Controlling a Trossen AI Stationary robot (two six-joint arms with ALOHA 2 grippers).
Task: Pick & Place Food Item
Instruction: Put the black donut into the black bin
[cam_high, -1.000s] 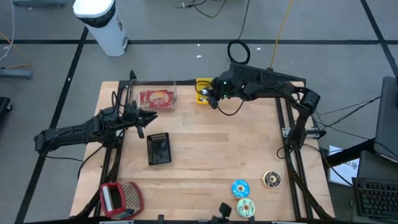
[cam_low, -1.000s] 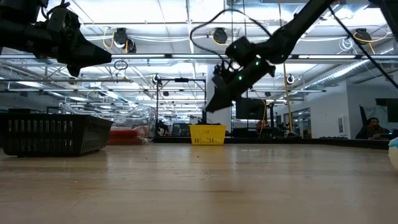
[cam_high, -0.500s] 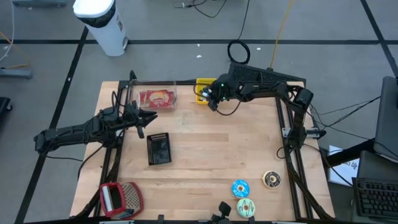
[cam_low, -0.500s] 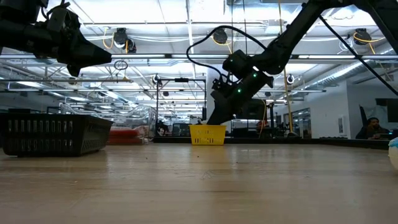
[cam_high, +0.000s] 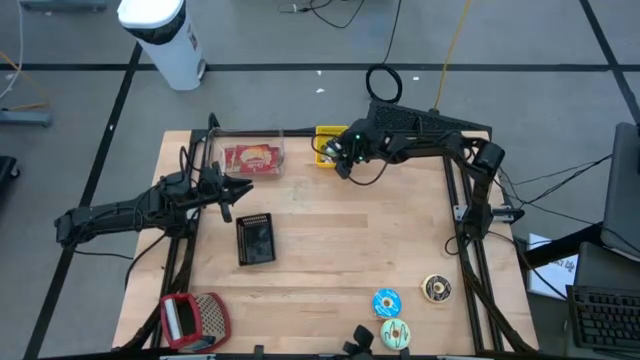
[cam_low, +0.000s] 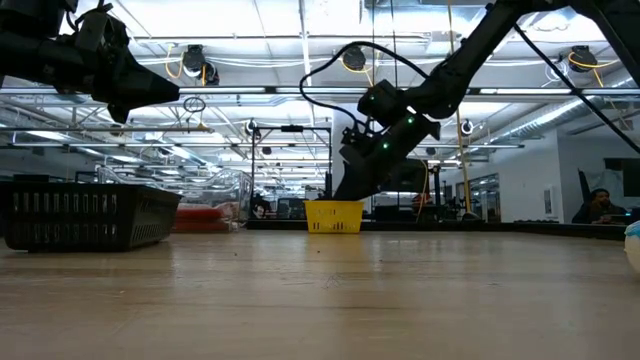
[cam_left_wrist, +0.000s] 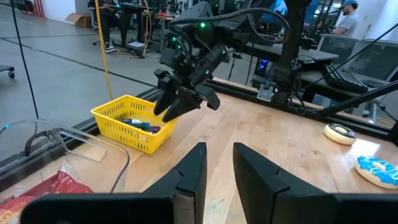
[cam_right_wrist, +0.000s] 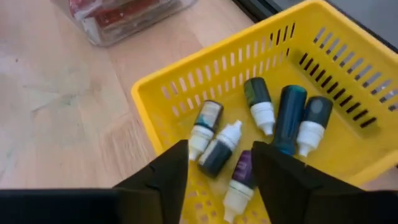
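Yellow basket hides part of one bottle behind the right hand, fingers spread.

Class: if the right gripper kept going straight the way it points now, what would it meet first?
Most likely the small bottles lying in the yellow basket. The right gripper, fingers apart, points down into it; exact depth is unclear.

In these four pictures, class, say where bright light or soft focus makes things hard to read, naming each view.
Low view: ceiling lights behind leave both arms and the black basket as dark shapes. Right wrist view: the right gripper is soft, the bottles in the yellow basket clear. High view: evenly lit, faint shadows on the table.
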